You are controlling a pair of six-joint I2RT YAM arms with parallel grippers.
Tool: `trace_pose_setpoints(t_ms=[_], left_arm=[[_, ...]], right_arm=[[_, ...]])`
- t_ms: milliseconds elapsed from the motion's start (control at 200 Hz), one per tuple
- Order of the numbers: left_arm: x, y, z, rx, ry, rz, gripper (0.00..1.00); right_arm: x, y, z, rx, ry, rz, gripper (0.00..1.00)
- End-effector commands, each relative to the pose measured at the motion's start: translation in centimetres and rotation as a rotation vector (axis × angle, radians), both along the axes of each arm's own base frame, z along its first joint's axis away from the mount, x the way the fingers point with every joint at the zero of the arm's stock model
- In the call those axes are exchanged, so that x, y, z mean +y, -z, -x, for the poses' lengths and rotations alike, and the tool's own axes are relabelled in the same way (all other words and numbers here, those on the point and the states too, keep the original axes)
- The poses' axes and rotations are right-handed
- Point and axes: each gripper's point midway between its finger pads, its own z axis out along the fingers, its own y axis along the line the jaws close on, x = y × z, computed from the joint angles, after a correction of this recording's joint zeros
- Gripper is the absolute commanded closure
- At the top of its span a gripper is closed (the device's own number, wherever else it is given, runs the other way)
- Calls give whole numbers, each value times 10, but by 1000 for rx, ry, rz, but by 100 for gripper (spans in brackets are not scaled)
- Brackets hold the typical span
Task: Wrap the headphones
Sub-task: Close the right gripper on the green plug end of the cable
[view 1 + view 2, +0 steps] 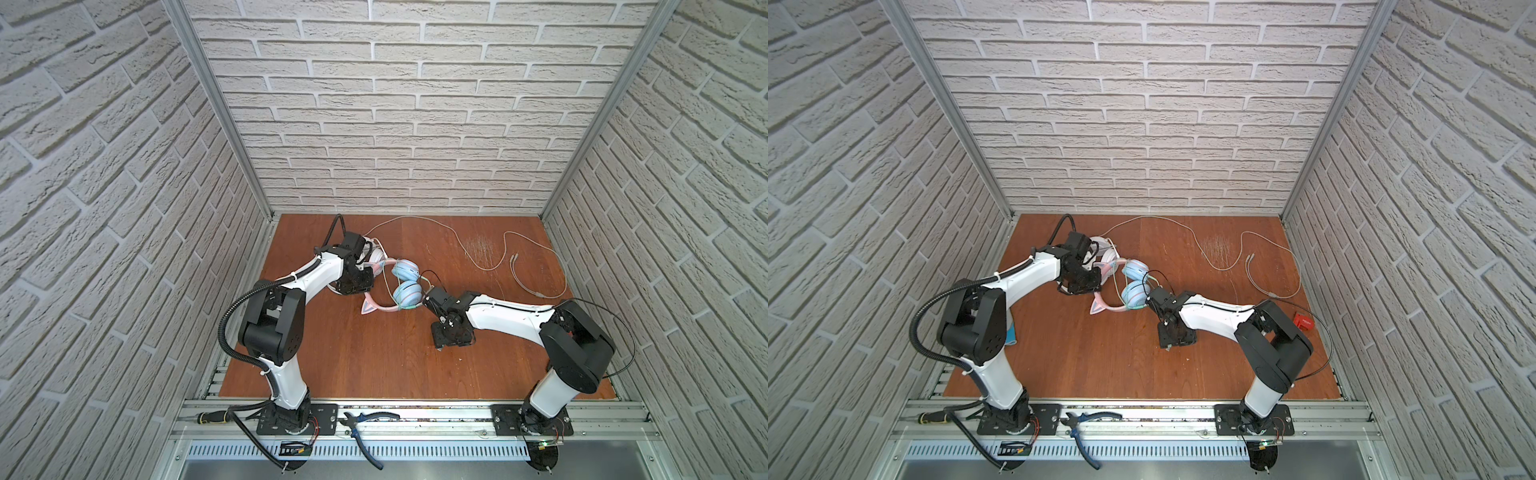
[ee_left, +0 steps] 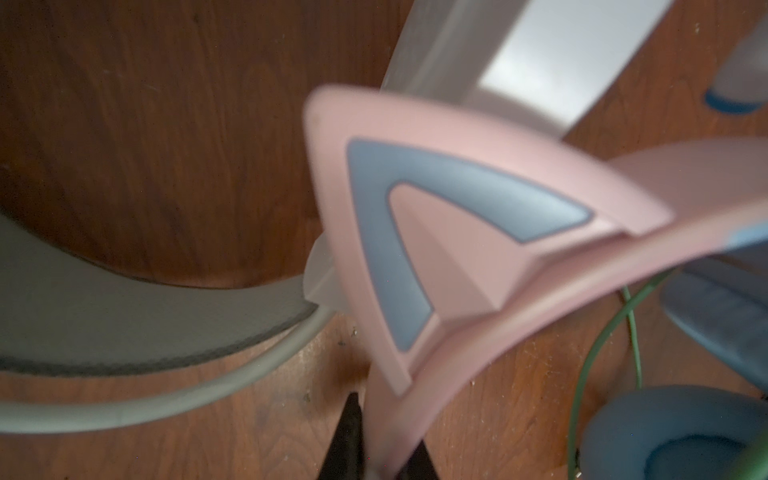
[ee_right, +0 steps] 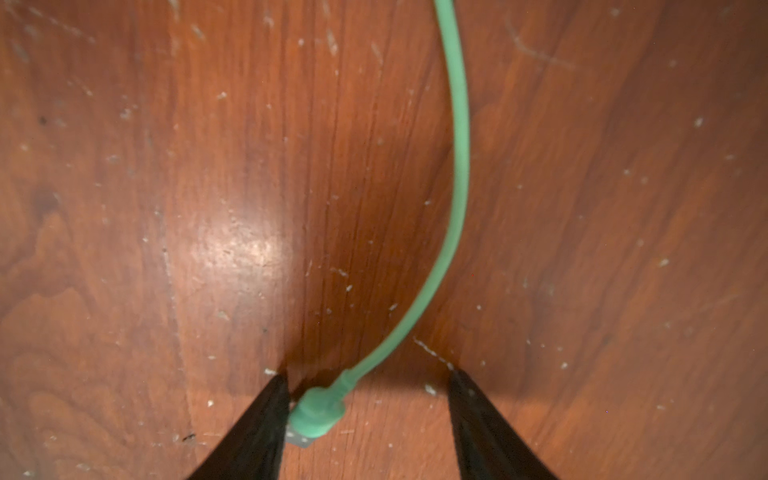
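Clamping the band of the pink cat-eared, blue-cupped headphones (image 1: 408,293) on the reddish wooden surface (image 1: 353,357), the left hand (image 2: 382,436) is closed; the right hand (image 3: 368,374) (fingers (image 3: 257,424) apart) straddles their green cable plug (image 3: 318,417).

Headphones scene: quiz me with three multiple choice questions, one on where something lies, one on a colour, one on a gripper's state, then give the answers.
1. Where is the white cable?
A) loose across the table's far side
B) wound on its band
C) hanging off the edge
2. What colour is the pink pair's cable?
A) white
B) green
C) red
3. The right gripper is:
A) open, plug between its fingers
B) shut on the plug
C) shut on nothing
Answers: 1 A, it snakes over the far wood in a top view; 2 B, green in the right wrist view; 3 A, the fingers stand apart.
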Motion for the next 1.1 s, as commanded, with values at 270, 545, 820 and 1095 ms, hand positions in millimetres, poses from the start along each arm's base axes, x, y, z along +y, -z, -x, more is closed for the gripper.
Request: trace_pose_setpoints(t_ms=[270,545,820,1095], left_arm=[[-13,-13,-13,-43,7,57,100],[-13,-19,-17,-47,21,43,100],[-14,-16,-16,-44,14,51,100],[-16,-15,-17,-43,14,50,100]], right_arm=[[-16,32,47,228,-76,45,60],[-24,33,53,250,-75,76,70],[-35,27,51,219,-107,122,81],[-30,13,41,167,-154,97,93]])
